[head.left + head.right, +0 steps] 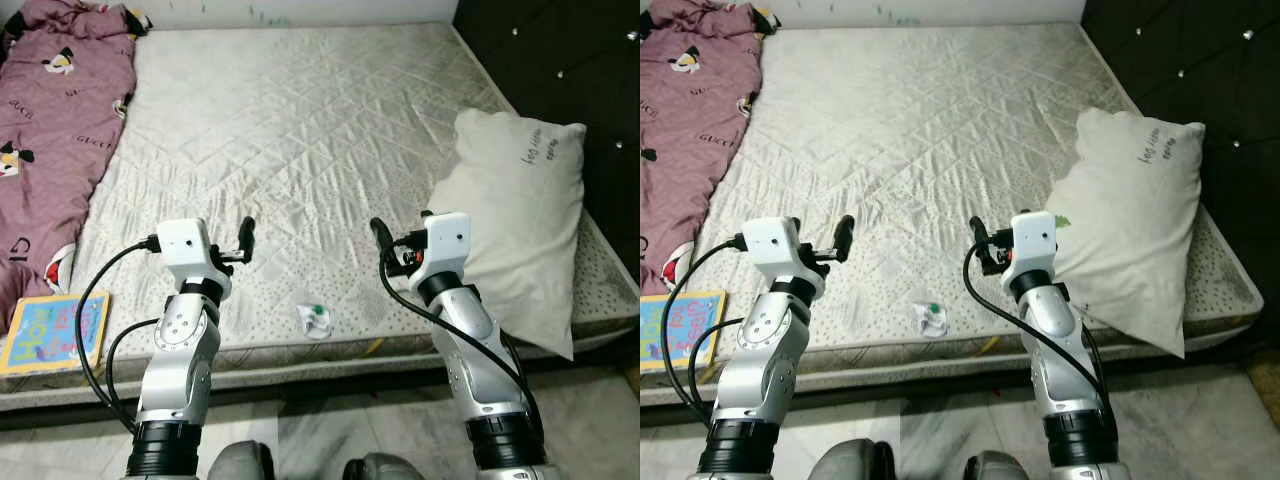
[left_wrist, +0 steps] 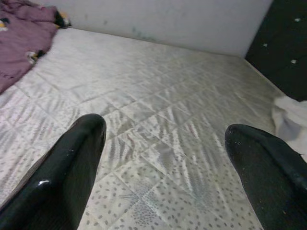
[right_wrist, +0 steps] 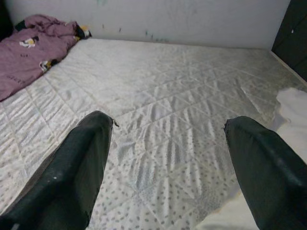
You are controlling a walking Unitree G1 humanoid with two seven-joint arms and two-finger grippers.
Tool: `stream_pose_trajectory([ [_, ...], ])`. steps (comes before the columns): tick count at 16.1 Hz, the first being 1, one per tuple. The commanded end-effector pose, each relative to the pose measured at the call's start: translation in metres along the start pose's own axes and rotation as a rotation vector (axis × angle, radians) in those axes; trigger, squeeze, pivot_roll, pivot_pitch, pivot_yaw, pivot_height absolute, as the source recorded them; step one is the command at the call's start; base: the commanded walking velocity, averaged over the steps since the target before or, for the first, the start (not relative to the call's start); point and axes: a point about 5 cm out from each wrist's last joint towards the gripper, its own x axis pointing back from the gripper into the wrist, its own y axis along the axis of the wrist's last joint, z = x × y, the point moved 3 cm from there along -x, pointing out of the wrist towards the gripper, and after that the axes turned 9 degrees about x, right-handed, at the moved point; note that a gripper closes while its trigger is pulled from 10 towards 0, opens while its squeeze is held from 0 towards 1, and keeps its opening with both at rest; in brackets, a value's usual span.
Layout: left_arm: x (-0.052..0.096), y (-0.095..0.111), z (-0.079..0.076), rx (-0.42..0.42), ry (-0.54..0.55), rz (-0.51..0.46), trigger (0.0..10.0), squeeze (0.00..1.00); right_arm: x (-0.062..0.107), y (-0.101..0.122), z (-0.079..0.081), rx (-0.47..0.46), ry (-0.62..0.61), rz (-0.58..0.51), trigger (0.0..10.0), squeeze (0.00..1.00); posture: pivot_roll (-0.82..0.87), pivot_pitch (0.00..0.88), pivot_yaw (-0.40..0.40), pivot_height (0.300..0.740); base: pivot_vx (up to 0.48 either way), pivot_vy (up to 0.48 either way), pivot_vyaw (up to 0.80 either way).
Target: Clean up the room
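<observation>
Pincers held over bed

Both pincers are held spread and empty above the mattress [image 1: 320, 130]: left pincer [image 1: 246, 238], right pincer [image 1: 380, 236]. A crumpled wrapper [image 1: 315, 320] is seen between them, at 6 o'clock near the bed's front edge. A pillow [image 1: 515, 215] lies at 3 o'clock.

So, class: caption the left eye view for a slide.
Both open grippers, left gripper and right gripper, hover above a mattress near a crumpled wrapper.

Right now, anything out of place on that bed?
Yes. A small crumpled wrapper lies on the mattress near its front edge, between the open left gripper and right gripper. A colourful book overhangs the front-left corner, the purple blanket is bunched along the left side, and the pillow overhangs the right edge.
</observation>
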Motion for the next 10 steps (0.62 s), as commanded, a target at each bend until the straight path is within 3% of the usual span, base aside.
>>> stream_pose_trajectory([
  [1,0.000,0.004,0.004,-0.021,0.037,-0.010,10.0,0.00,0.002,-0.003,0.000,0.001,0.003,0.010,10.0,0.00,0.00,0.075,-0.019,0.740,0.000,0.000,0.00],
  [2,0.002,0.004,0.008,-0.051,0.049,-0.001,10.0,0.00,0.002,-0.003,0.000,-0.001,0.001,0.010,10.0,0.00,0.00,0.080,-0.017,0.740,0.000,0.000,0.00],
  [7,0.006,0.003,0.013,0.001,0.033,0.013,10.0,0.00,0.004,-0.004,-0.001,-0.005,-0.003,0.017,10.0,0.00,0.00,0.100,-0.016,0.740,0.000,0.000,0.00],
  [10,0.006,0.002,0.012,0.027,0.028,0.022,10.0,0.00,0.004,-0.005,-0.001,-0.009,-0.005,0.023,10.0,0.00,0.00,0.110,-0.019,0.740,0.000,0.419,0.00],
])
